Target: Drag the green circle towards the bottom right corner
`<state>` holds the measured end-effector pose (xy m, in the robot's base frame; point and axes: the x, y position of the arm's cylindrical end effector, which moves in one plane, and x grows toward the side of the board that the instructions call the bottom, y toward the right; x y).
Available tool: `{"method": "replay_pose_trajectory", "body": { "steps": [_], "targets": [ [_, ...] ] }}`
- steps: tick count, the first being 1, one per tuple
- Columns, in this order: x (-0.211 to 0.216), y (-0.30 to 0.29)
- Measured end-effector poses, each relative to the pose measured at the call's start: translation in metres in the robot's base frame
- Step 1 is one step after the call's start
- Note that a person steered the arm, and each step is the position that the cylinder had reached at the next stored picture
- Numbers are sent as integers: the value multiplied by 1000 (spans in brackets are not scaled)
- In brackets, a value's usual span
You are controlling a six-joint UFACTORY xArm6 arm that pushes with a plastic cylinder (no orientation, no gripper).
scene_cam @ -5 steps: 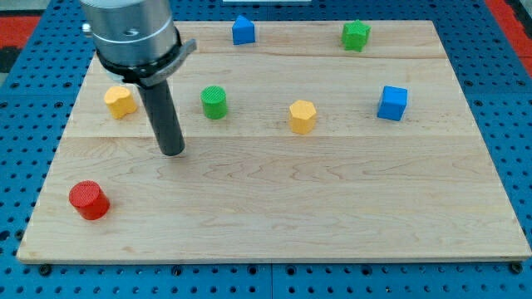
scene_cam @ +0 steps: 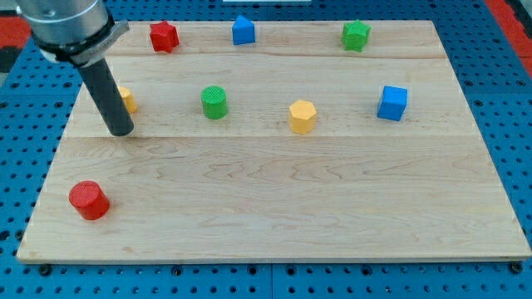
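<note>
The arm carries no jaws, only a rod; its tip [scene_cam: 121,130] sits at nine o'clock of the green circle [scene_cam: 214,102], apart from it and in front of a yellow block [scene_cam: 126,99]. It should best circle to the circle's eleven o'clock side, then push toward five o'clock across open worktop [scene_cam: 332,208], passing below the yellow hexagon [scene_cam: 302,116].

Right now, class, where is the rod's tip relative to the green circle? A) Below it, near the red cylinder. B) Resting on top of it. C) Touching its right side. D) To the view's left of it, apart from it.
D: my tip sits well to the view's left of the green circle, with bare board between them, right beside the partly hidden yellow block.
</note>
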<state>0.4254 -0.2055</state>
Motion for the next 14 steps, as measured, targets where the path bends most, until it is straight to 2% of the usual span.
{"method": "replay_pose_trajectory", "body": {
  "steps": [1, 3, 4, 5, 6, 8, 10, 11, 12, 13, 14],
  "targets": [
    [-21, 2],
    [-55, 81],
    [-51, 129],
    [1, 198],
    [46, 235],
    [50, 244],
    [21, 262],
    [31, 316],
    [74, 368],
    [98, 383],
    [69, 343]
  ]
}}
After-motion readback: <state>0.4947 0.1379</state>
